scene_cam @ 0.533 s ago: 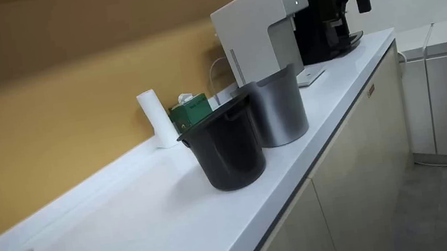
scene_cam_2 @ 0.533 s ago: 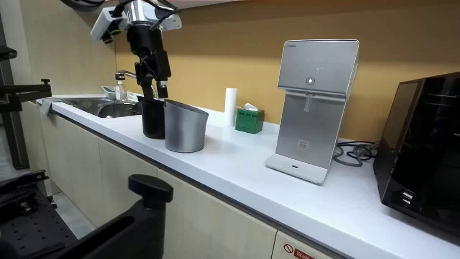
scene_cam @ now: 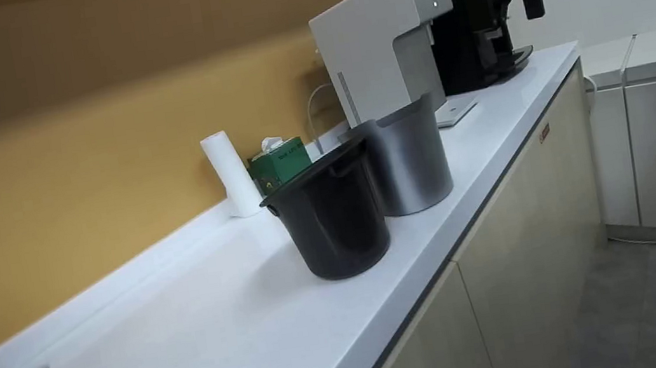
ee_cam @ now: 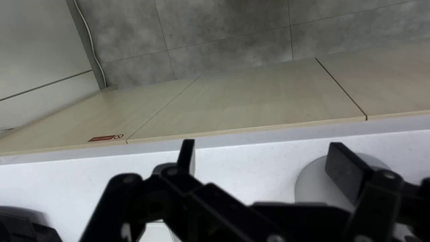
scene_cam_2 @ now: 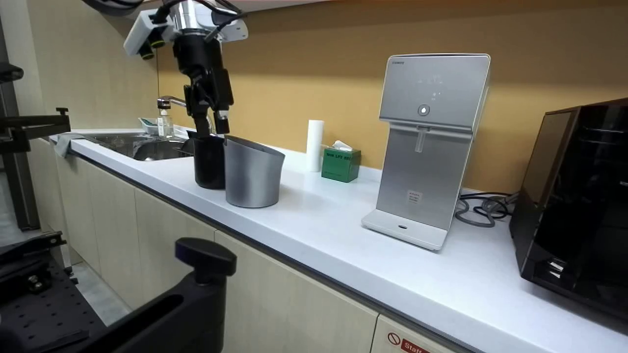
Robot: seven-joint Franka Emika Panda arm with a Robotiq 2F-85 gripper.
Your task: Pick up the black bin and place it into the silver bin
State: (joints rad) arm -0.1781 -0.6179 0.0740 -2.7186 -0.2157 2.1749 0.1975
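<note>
The round black bin (scene_cam: pixel 336 221) stands upright on the white counter beside the silver bin (scene_cam: pixel 412 162). Both also show in an exterior view, the black bin (scene_cam_2: pixel 210 166) partly behind the silver bin (scene_cam_2: pixel 252 176). I cannot tell whether they touch. My gripper (scene_cam_2: pixel 212 130) is open and empty, raised above the counter; there its fingertips overlap the black bin's top in the picture. It hangs at the far end in an exterior view (scene_cam: pixel 514 23), apart from both bins. In the wrist view the fingers (ee_cam: pixel 263 149) are wide apart, with the silver bin (ee_cam: pixel 310 185) behind the right finger. The black bin is not seen there.
A water dispenser (scene_cam_2: pixel 417 176) and a black appliance (scene_cam_2: pixel 579 206) stand along the counter. A green tissue box (scene_cam_2: pixel 341 165) and a white paper roll (scene_cam_2: pixel 314 147) are near the wall. A sink (scene_cam_2: pixel 142 147) is at the far end. The counter's front edge (ee_cam: pixel 235 144) runs below the gripper.
</note>
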